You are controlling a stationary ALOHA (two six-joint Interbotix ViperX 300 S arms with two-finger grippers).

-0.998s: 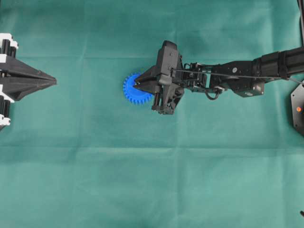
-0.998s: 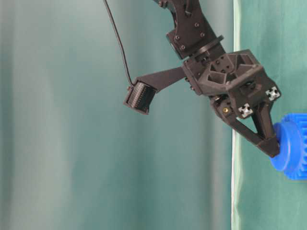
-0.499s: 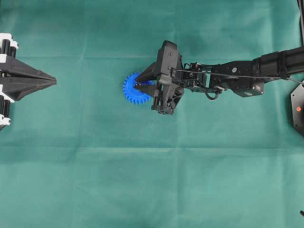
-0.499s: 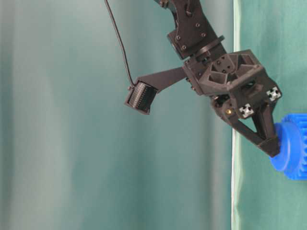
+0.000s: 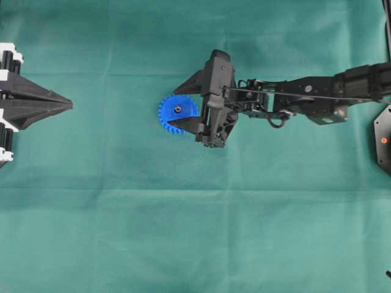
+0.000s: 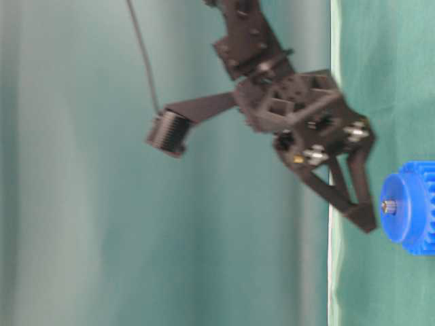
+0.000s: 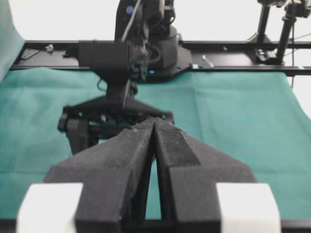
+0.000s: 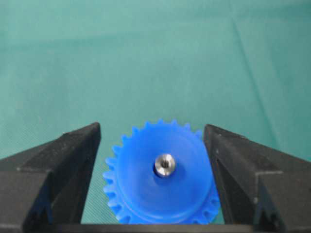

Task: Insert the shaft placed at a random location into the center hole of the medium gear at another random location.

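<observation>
shaft [image 8: 165,165] seated in medium gear [image 8: 163,172] hub | right pincer [image 8: 153,160] wide open, empty | left pincer [image 7: 154,127] shut, empty, wrist view

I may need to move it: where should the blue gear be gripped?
Judging by its pose, grip the blue gear across its toothed rim, coming from above. It lies flat on the green cloth, and the pin stands in its hub, so the middle offers no hold.
</observation>
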